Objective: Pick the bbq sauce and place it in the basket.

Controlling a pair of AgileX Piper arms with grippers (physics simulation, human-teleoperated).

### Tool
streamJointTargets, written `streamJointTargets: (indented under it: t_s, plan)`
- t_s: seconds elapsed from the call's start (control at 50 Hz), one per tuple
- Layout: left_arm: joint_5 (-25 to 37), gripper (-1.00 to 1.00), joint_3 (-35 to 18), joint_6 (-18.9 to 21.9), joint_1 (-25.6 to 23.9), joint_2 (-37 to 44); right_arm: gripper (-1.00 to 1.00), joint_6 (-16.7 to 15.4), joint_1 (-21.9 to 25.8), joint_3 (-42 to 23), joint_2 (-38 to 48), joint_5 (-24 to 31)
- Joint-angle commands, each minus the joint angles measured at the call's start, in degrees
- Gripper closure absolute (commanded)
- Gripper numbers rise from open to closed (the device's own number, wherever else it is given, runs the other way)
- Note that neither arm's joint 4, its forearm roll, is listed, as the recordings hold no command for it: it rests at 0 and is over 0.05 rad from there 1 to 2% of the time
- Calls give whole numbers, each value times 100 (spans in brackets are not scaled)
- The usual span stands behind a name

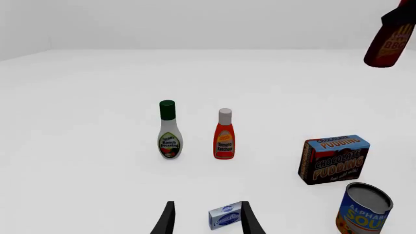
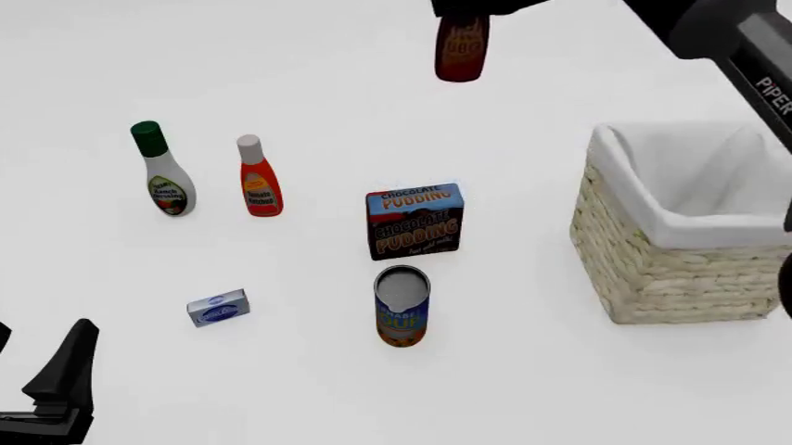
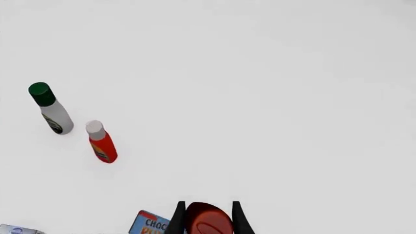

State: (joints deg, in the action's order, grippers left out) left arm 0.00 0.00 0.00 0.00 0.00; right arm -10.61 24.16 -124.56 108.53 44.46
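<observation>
My right gripper (image 2: 466,9) is shut on the bbq sauce (image 2: 462,46), a dark brown-red bottle with a "BBQ" label, and holds it hanging high above the table's far middle. In the right wrist view the bottle's red cap (image 3: 208,220) sits between the fingers of the gripper (image 3: 208,214). The bottle also shows in the left wrist view (image 1: 388,45), up in the air. The wicker basket (image 2: 656,269) with white lining stands at the right, well to the right of the bottle. My left gripper (image 2: 35,375) is open and empty at the near left; it shows in the left wrist view (image 1: 206,219).
On the table stand a white ranch bottle with green cap (image 2: 163,171), an orange-red ketchup bottle with white cap (image 2: 258,178), a chocolate pudding box (image 2: 415,221) and a soup can (image 2: 402,306). A small blue-white box (image 2: 219,308) lies near my left gripper.
</observation>
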Motion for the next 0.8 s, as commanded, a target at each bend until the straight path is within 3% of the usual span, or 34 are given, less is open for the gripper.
streamJointTargets:
  t_s: [0.02, 0.34, 0.8]
  plan:
    - [0, -100, 0, 0, 0, 0, 100, 30, -346, 369, -486, -20]
    - [0, -100, 0, 0, 0, 0, 100, -11, -792, 1378, -1243, -240]
    - [0, -100, 0, 0, 0, 0, 100, -165, -1597, 2054, -2014, -164]
